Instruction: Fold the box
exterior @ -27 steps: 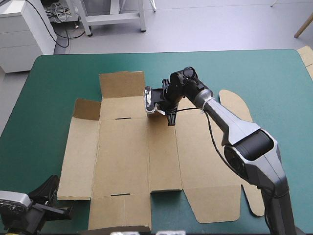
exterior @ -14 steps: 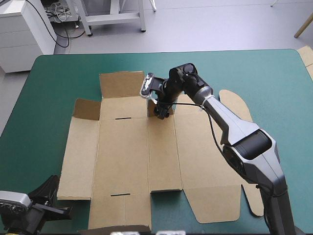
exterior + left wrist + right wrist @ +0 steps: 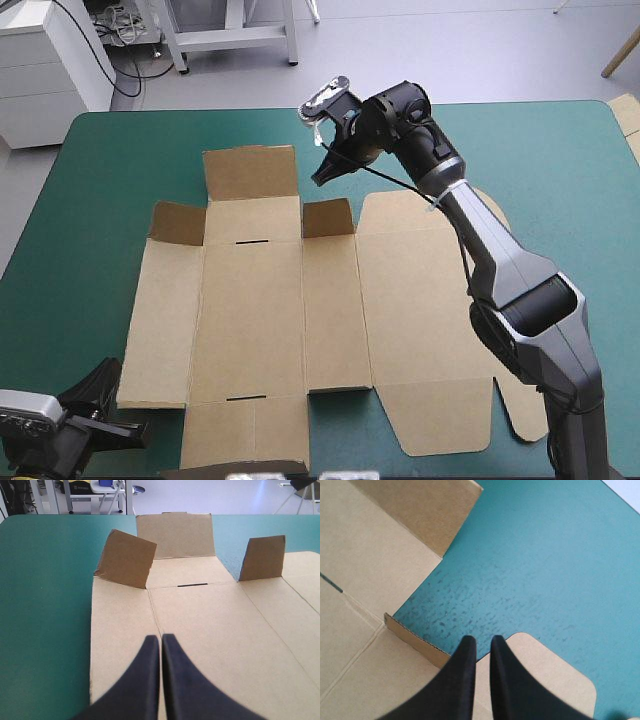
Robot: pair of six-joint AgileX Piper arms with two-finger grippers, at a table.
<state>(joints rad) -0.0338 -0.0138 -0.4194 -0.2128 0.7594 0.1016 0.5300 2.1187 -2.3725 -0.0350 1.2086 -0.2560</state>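
Since nearly all its panels lie flat, the box [image 3: 250, 320] is judged barely begun. It is spread on the teal-green table [image 3: 120, 150], left of centre and toward the near edge. Along its far side a small flap [image 3: 328, 217] and a corner flap [image 3: 178, 222] are seen tilted up. The right gripper [image 3: 323, 172] is held above the table just beyond the small flap, fingers together, nothing gripped, probably to leave that flap clear. The left gripper [image 3: 161, 639] is kept well above the table by the near-left corner, likewise closed and empty.
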